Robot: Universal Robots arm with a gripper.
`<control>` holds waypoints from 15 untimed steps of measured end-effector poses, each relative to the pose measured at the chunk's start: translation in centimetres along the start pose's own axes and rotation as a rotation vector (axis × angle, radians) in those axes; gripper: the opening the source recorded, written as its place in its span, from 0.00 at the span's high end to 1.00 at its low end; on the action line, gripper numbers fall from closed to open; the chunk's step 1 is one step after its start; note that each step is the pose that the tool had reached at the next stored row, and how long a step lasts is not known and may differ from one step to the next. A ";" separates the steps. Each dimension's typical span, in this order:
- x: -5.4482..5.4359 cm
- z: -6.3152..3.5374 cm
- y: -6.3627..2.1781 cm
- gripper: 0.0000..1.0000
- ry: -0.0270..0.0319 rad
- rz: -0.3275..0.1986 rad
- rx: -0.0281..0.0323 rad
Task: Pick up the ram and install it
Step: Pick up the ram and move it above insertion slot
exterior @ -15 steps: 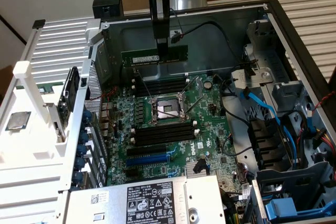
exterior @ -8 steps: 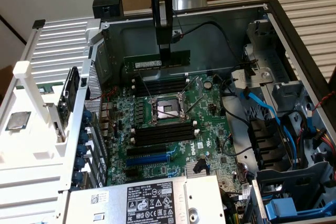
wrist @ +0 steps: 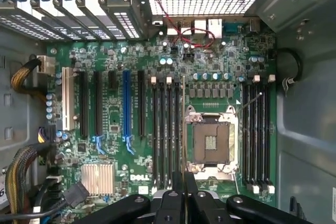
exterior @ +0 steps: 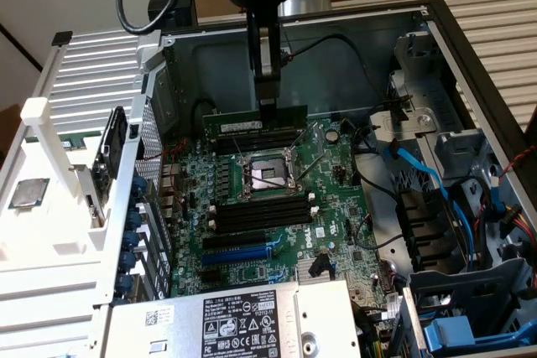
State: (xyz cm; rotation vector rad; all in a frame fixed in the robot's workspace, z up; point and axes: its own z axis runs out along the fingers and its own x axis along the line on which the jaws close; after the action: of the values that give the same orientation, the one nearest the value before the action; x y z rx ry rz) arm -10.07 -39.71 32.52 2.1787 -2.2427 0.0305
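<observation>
My gripper is shut on the ram, a long green stick with a white label, pinched at the middle of its top edge. The stick stands upright on its long edge inside the open computer case, over the bank of black memory slots on the far side of the CPU socket. Whether it touches a slot I cannot tell. In the wrist view the ram is edge-on, a thin line running out from the gripper beside the CPU socket.
A second bank of black slots and a blue expansion slot lie nearer on the motherboard. The labelled power supply sits in front. Blue cables and the drive cage crowd the exterior view's right. A white rack stands outside the case on the exterior view's left.
</observation>
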 end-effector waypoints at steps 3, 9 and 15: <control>0.1 0.33 -0.06 0.88 0.0000 0.001 -0.0002; 0.6 0.69 -0.10 0.88 0.0000 0.002 -0.0002; 1.0 1.72 -0.11 0.88 -0.0002 0.002 0.0020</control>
State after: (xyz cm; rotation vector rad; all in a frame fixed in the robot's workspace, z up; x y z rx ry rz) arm -9.99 -40.75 30.83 2.1777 -2.2458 0.0325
